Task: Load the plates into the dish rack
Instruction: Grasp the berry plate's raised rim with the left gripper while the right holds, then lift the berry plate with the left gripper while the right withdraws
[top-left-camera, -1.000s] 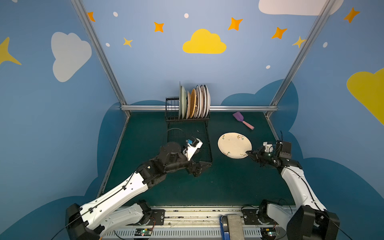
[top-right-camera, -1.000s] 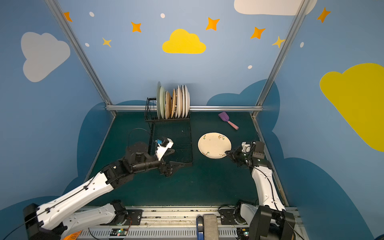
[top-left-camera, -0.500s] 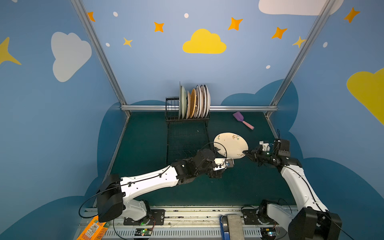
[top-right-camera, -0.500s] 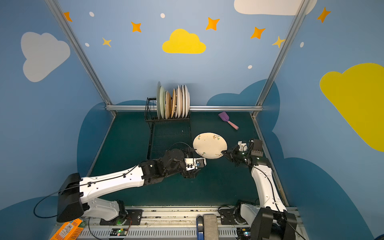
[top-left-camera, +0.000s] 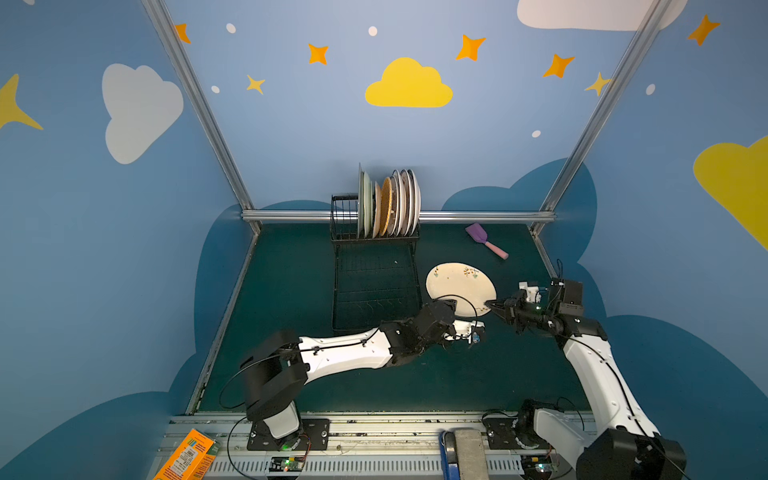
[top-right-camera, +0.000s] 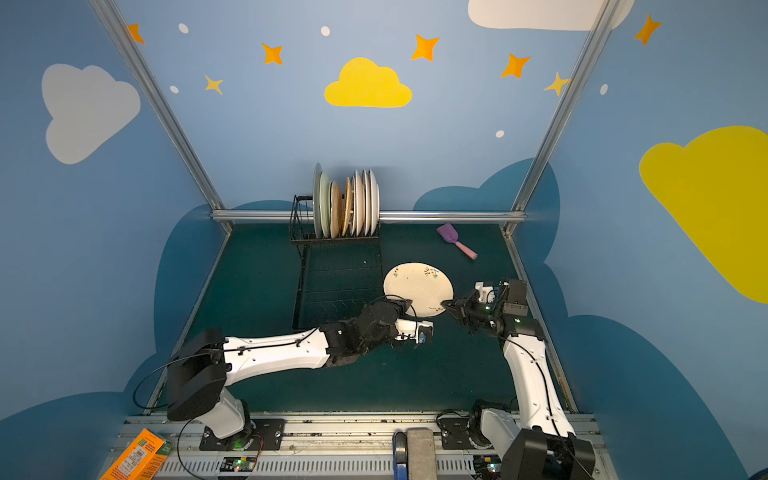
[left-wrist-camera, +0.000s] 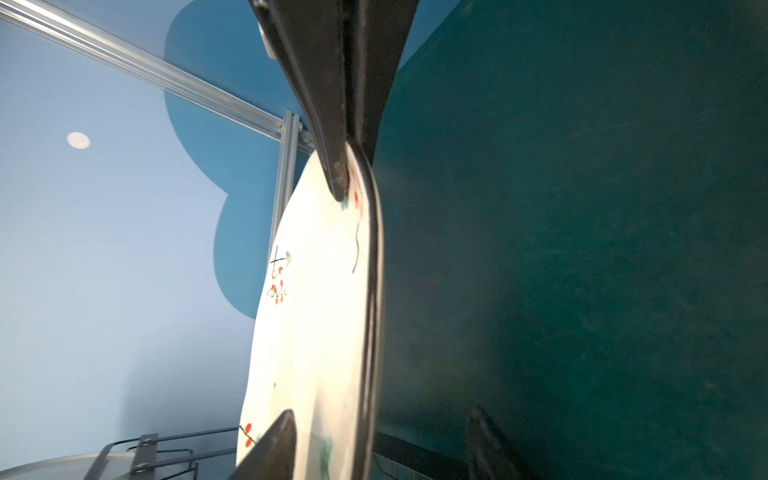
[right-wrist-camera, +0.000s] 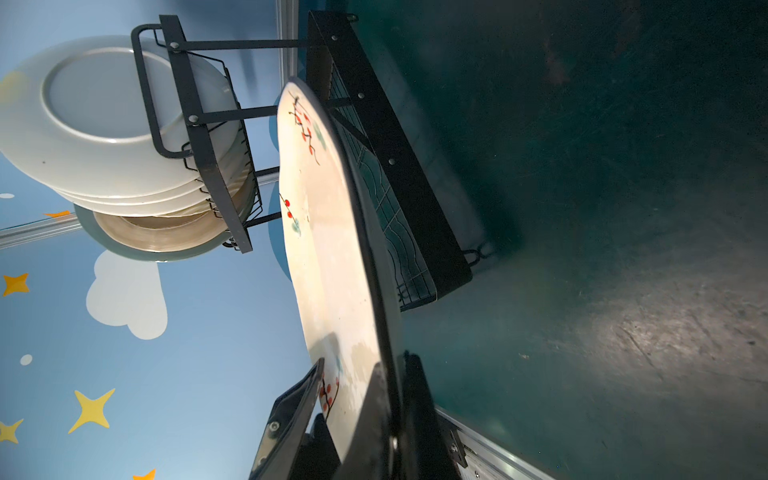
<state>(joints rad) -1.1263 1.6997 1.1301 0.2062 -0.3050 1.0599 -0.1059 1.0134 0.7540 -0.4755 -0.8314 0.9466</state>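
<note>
While right gripper (top-left-camera: 492, 305) is clamping the tilted cream floral plate (top-left-camera: 459, 282) by its rim, left gripper (left-wrist-camera: 380, 413) is straddling another edge, jaws apart, probably taking it over for the dish rack (top-left-camera: 334, 286).

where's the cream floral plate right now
In both top views the cream floral plate is right of centre, just right of the lower tray of the dish rack, its rim pinched in the right claw.

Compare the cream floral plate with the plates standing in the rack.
Pose: the cream floral plate is held tilted in the air; the racked plates stand on edge in the dish rack's upper tier.
Hold: the right gripper pinches the cream floral plate's rim and the left gripper straddles it with jaws apart; the racked plates are untouched.
Shared: all are round.
</note>
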